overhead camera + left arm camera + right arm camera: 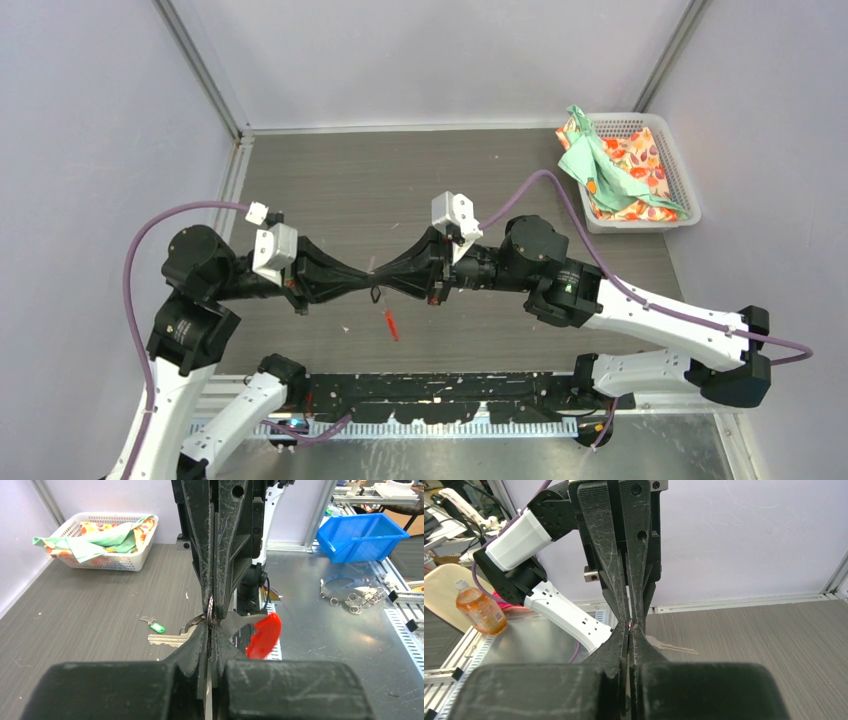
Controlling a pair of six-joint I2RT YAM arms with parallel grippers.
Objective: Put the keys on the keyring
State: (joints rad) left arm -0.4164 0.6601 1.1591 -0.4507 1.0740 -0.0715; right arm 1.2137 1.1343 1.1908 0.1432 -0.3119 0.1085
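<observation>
**Inspector:** State of the pincers?

**Onlooker:** Both are pressed shut, tip to tip over the middle of the table point(500, 190). The right gripper point(630, 631) pinches the wire of the keyring point(211, 611). Its red tab point(263, 635) hangs free at 6 o'clock of the meeting point. The left gripper point(210, 630) is closed just beside it, but on what I cannot tell. A silver key point(167, 640) juts out at 12 o'clock from its fingertips. Whether that key is gripped or merely hooked on is unclear.

**Inspector:** The other key?

**Onlooker:** The green-tagged key point(155, 626) lies flat on the table, well away from the tips at 3 o'clock and apart from the ring.

**Inspector:** Hazards?

**Onlooker:** My judgement only. The wire is thin and the pads are scuffed, so a twist from either arm could drag the ring out and drop ring and key together. The tips almost meet, so a small misalignment would knock finger against finger.

**Inspector:** Room?

**Onlooker:** Bare tabletop lies toward 12 o'clock. The basket point(683, 175) with its cloth point(590, 160) sits well apart at 2 o'clock. The closest edge is the rail point(450, 412) at 6 o'clock — a dropped key might slide there.
</observation>
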